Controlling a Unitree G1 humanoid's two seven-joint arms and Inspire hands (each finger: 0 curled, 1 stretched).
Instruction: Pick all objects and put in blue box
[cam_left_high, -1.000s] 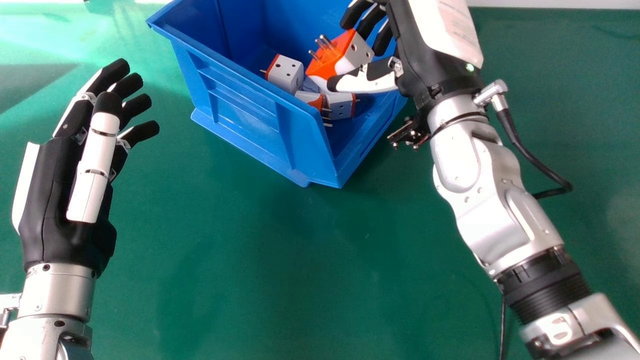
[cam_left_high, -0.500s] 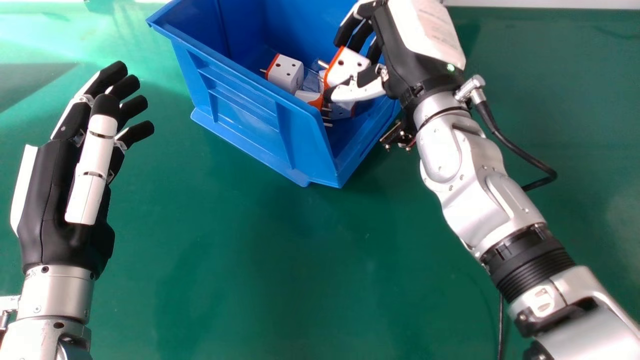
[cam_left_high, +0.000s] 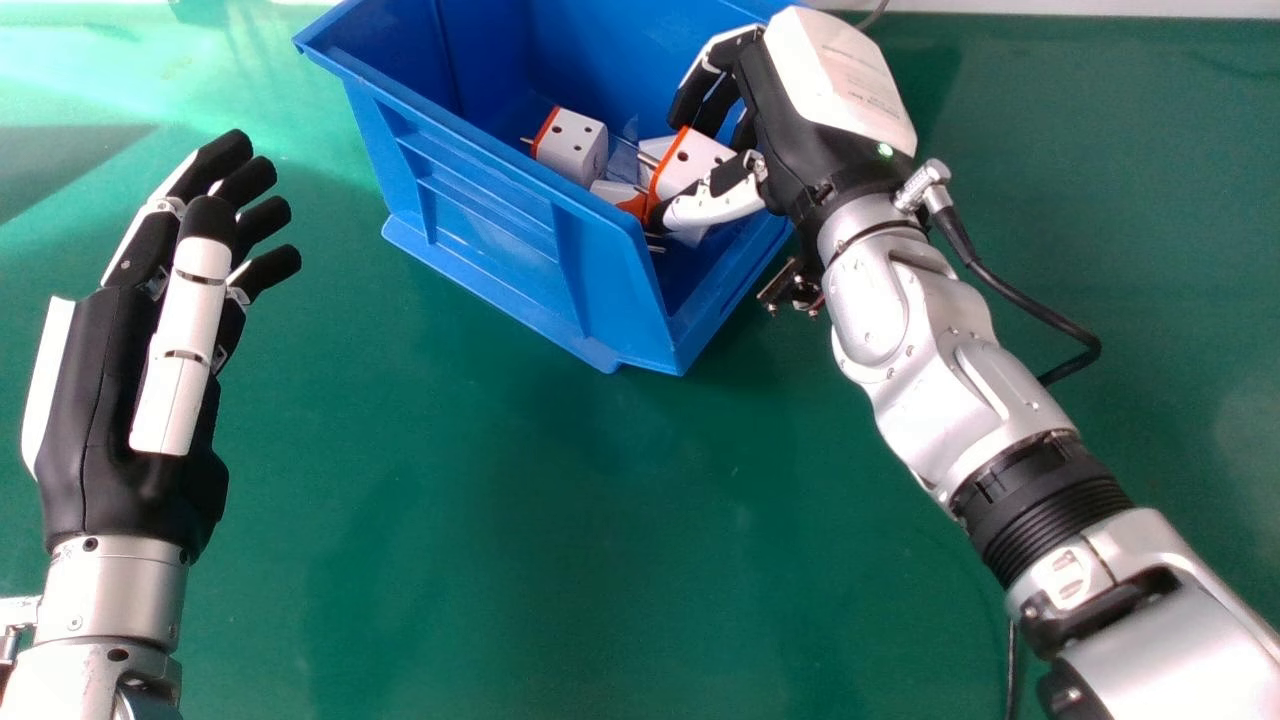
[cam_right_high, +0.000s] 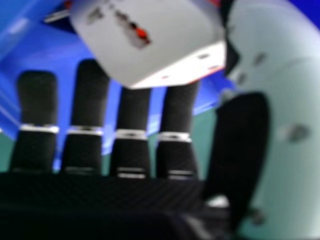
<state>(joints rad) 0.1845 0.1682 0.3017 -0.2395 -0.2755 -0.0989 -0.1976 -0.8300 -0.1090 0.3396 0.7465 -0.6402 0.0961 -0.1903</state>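
1. At the far left of the head view, the left hand (cam_left_high: 100, 410) is staying out of the work over the green table (cam_left_high: 500, 520), beside the box and apart from it. Its fingers are spreading loosely, nearly straight with a slight bend, its thumb is pointing the same way, and it is holding nothing.
2. To the right of that, the blue box (cam_left_high: 480, 235) is standing on the table with plugs lying inside.
3. Leftmost in the box, a white plug with an orange edge (cam_left_high: 572, 148) is resting with its holes facing up and its pins pointing left.
4. Just right of it, a partly hidden plug (cam_left_high: 612, 192) is lying close to the near wall.
5. Next, the gripped plug (cam_left_high: 695, 160), white with an orange rim, is sitting inside the box among the others, its pins pointing left.
6. Around it, the right hand (cam_left_high: 805, 115) is reaching over the box's right side, its fingers partly bending on one side and its thumb pressing from the other. In the right hand view, the same plug is covering some fingertips beside the thumb.
7. Farther right, a black cable (cam_left_high: 1030, 308) is looping out from the wrist.
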